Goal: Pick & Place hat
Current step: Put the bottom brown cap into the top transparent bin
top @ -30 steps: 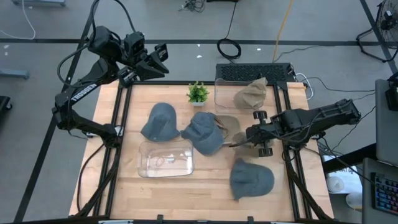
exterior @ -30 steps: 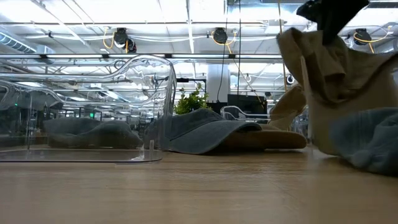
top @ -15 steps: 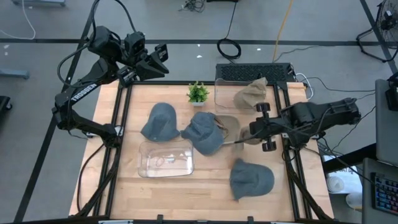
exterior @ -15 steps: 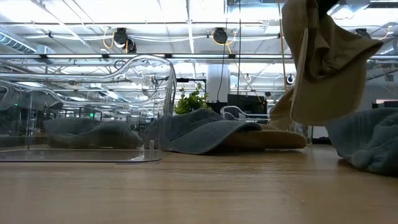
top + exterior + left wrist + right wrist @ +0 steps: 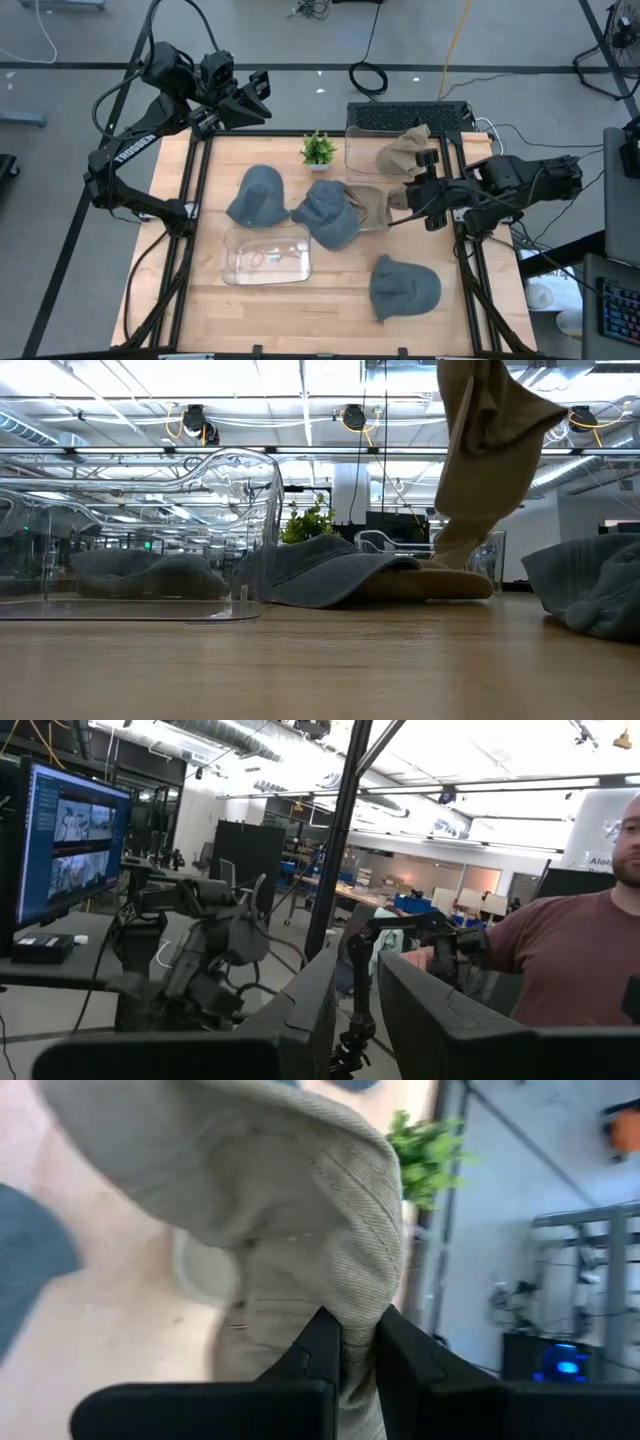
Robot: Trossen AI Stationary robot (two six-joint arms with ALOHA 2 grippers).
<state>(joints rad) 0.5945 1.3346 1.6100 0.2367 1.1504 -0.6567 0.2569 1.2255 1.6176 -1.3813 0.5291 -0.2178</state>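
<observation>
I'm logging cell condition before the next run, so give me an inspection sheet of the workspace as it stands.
Surface: wooden table, bare toward the near edge.
Job's things: tan hat lifted off the table by the right pincer; second tan hat in the far clear bin; three blue-grey hats lying on the table; near clear bin holds no hat.
Clutter: small potted plant.
Grippers: right pincer shut on the tan hat; left pincer parked beyond the far-left corner, holding nothing.
Cables: coiled cable on the floor.
Surroundings: person seen in the left wrist view.
</observation>
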